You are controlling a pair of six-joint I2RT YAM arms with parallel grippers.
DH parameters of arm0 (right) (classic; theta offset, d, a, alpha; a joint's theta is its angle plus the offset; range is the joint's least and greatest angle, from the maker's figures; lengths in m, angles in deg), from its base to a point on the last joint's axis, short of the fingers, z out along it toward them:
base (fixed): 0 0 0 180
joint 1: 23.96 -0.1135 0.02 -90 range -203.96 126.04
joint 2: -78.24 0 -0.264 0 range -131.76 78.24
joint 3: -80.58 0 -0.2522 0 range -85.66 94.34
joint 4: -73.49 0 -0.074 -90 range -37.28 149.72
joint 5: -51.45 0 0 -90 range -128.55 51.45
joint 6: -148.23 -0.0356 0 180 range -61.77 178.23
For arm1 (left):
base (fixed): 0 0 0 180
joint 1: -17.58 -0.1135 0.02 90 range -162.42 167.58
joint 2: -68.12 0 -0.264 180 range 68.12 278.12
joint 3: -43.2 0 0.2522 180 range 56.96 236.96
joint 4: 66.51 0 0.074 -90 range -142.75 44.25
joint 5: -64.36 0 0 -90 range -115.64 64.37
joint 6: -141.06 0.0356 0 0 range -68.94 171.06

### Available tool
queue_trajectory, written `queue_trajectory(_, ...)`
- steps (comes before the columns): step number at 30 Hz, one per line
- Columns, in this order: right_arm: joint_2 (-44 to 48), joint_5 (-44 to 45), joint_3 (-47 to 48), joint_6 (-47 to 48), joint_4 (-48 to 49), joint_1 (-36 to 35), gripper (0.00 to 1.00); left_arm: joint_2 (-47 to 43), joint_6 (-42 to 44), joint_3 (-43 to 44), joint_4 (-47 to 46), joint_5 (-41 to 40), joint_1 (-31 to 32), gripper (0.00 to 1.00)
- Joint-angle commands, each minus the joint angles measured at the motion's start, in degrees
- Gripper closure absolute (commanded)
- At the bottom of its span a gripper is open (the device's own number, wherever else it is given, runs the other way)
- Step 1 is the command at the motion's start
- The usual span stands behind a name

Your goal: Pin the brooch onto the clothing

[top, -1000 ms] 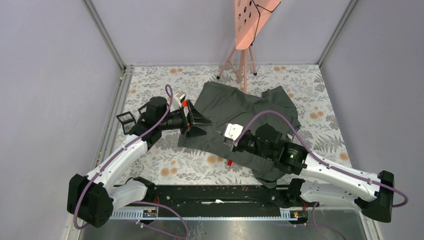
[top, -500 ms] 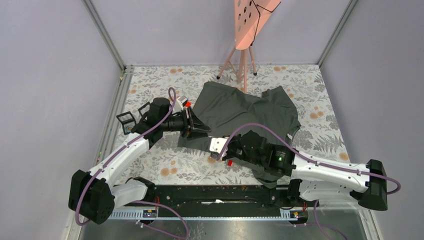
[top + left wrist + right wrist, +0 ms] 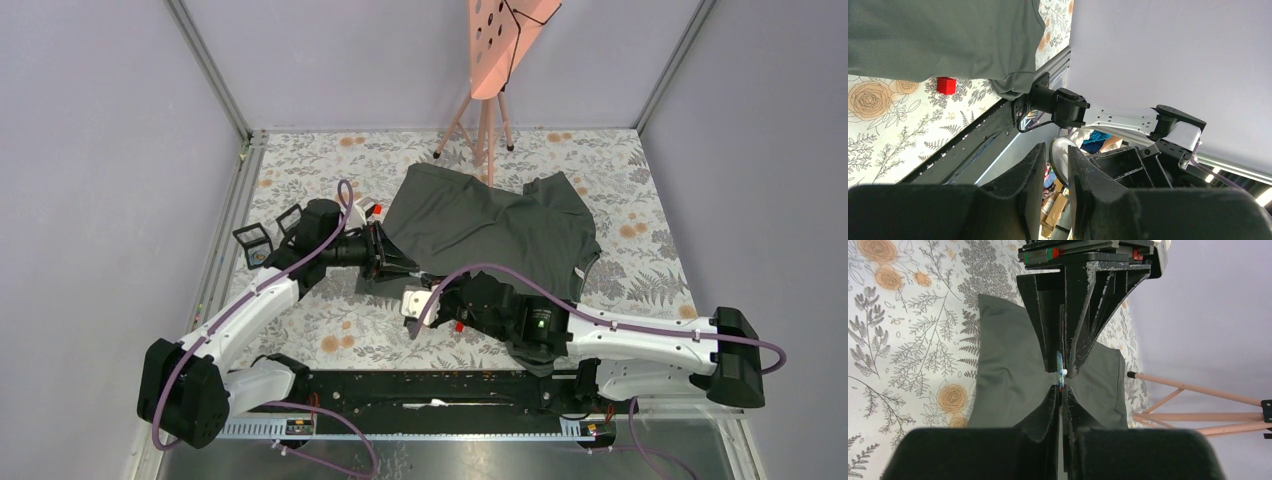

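Note:
The clothing is a dark grey T-shirt spread on the flowered table. Above its near-left edge my two grippers meet tip to tip. My right gripper is shut on the bottom rim of the brooch, a thin disc seen edge-on there. From the side, my left gripper reaches to the same brooch. In the left wrist view the brooch shows a round white face with a dark rim, and my left gripper has its fingers drawn in on both sides of it. The T-shirt lies behind the brooch.
A small red cube lies on the table by the shirt's near hem, also the red cube. A pink tripod with a pink board stands at the back. Lavender-grey walls close in three sides.
My right arm has swung left and nearer, carrying the brooch to the left gripper. The left gripper's fingers have closed from wide apart to a narrow gap round the brooch.

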Motion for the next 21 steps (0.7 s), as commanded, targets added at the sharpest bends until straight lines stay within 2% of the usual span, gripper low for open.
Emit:
queue_trajectory(1,-1.2,4.7,2.2,3.6,4.5,-1.1,1.0,-0.6,-0.2,0.4,-0.9,1.5,0.2,0.76)
queue_trajectory(17,-3.5,8.7,0.7,7.2,8.8,-2.0,1.0,0.5,-3.2,-0.2,-4.3,2.1,0.2,0.74)
queue_trajectory(21,-4.4,9.1,0.8,7.9,9.5,-2.1,1.0,0.9,-3.5,-0.3,-5.0,2.0,0.2,0.8)
